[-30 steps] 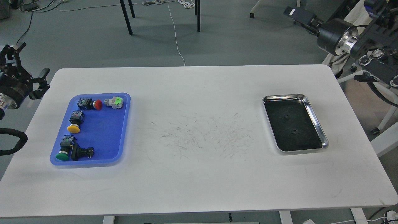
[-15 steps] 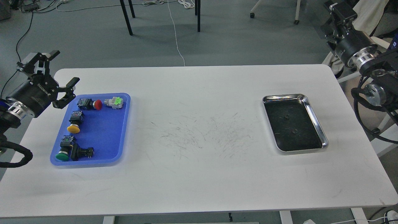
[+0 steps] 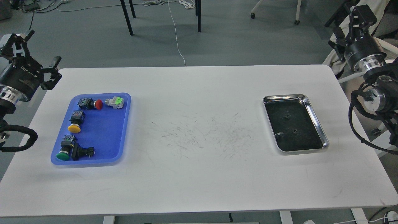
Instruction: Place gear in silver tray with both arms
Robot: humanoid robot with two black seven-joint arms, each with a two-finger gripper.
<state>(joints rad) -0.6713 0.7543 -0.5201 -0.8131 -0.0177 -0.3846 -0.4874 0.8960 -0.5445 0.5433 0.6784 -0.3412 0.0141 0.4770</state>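
The silver tray [image 3: 312, 116] lies on the right part of the white table [image 3: 199, 174]. It is empty, with only faint marks on its dark bottom. My left gripper [image 3: 36, 51] is open and empty, raised over the table's far left corner, beyond the blue tray. My right gripper [image 3: 349, 22] points up and away, off the table's far right corner, well clear of the silver tray. Its jaws look spread and hold nothing.
A blue plastic tray [image 3: 107, 133] at the left holds several push-button switches with red [image 3: 98, 104], yellow [image 3: 74, 128] and green [image 3: 62, 156] caps. Scuff marks cover the table's middle. Chair legs and cables lie on the floor behind.
My left gripper pulled back left and up, away from the blue tray's far corner. My right arm swung so its gripper now sits farther to the right. Nothing on the table moved.
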